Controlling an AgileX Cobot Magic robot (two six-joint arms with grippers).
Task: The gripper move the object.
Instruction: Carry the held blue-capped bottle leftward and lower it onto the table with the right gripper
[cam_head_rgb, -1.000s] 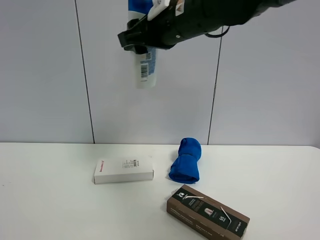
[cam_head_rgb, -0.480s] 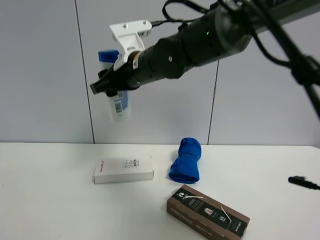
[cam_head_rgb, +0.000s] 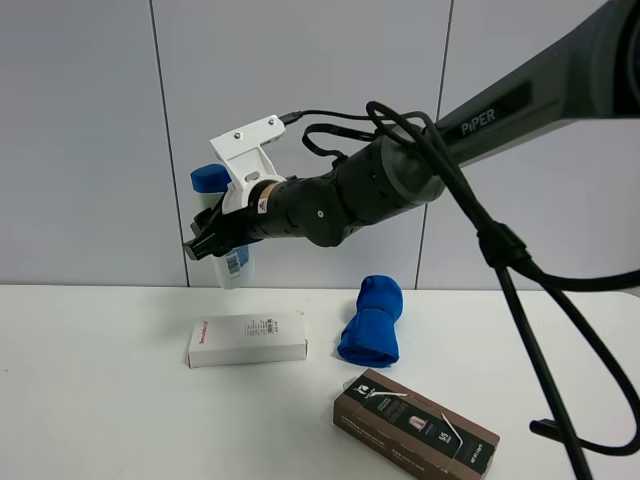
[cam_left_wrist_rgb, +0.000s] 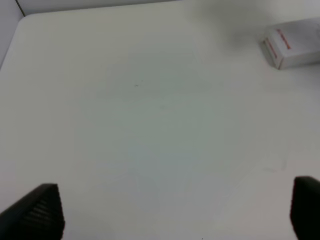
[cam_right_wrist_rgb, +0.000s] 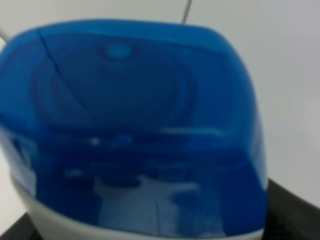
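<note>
The white shampoo bottle (cam_head_rgb: 228, 262) with a blue cap (cam_head_rgb: 209, 180) hangs upright in the air above the table's left middle, barcode side showing. My right gripper (cam_head_rgb: 212, 243) reaches across from the right and is shut on the bottle's body. In the right wrist view the blue cap (cam_right_wrist_rgb: 130, 125) fills the picture, with dark fingers (cam_right_wrist_rgb: 292, 210) at its sides. My left gripper (cam_left_wrist_rgb: 175, 212) is out of the high view; in the left wrist view its two dark fingertips (cam_left_wrist_rgb: 40, 210) stand far apart over bare table, holding nothing.
A flat white box (cam_head_rgb: 247, 339) lies on the white table (cam_head_rgb: 100, 400) below the bottle; it also shows in the left wrist view (cam_left_wrist_rgb: 292, 46). A blue rolled cloth (cam_head_rgb: 372, 322) and a brown box (cam_head_rgb: 415, 422) lie to the right. A black cable (cam_head_rgb: 520, 290) hangs at the right.
My right arm has carried the bottle down and to the left, from the top of the view to just above the white box.
</note>
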